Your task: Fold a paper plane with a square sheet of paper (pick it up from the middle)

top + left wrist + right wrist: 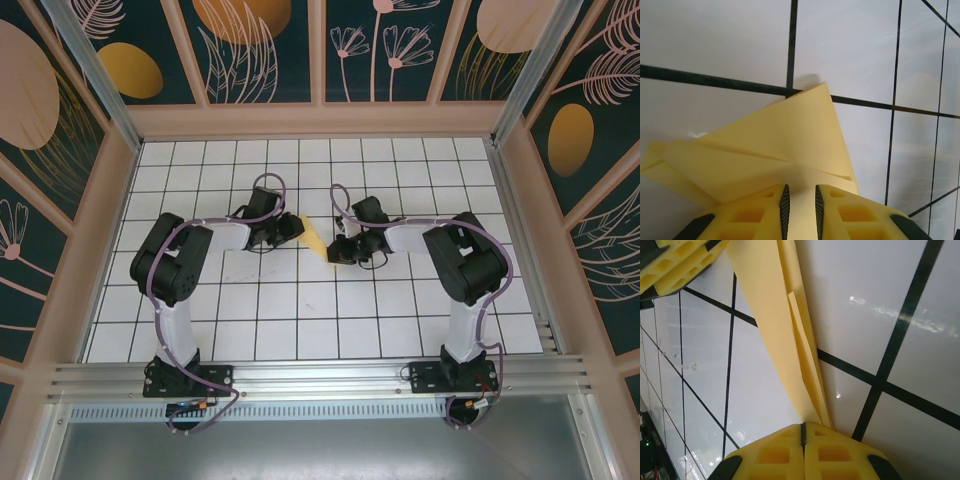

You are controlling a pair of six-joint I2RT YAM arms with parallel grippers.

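Observation:
The yellow sheet of paper point(315, 238) is folded into a pointed, creased wedge and sits in mid-table between the two grippers. My left gripper point(291, 228) is at its left end. In the left wrist view the jaws of that gripper point(800, 200) stand a narrow gap apart, with the paper point(790, 135) running under and between them. My right gripper point(336, 250) is at the wedge's right end. In the right wrist view this gripper point(803, 427) is shut on the edge of the layered paper point(775, 305). The left gripper's yellow fingers point(685, 262) show at the paper's far end.
The white table point(300, 320) carries a black grid. Wooden walls with a leaf pattern point(320, 50) close it in at the back and sides. An aluminium rail point(320, 375) runs along the near edge, where both arm bases are bolted.

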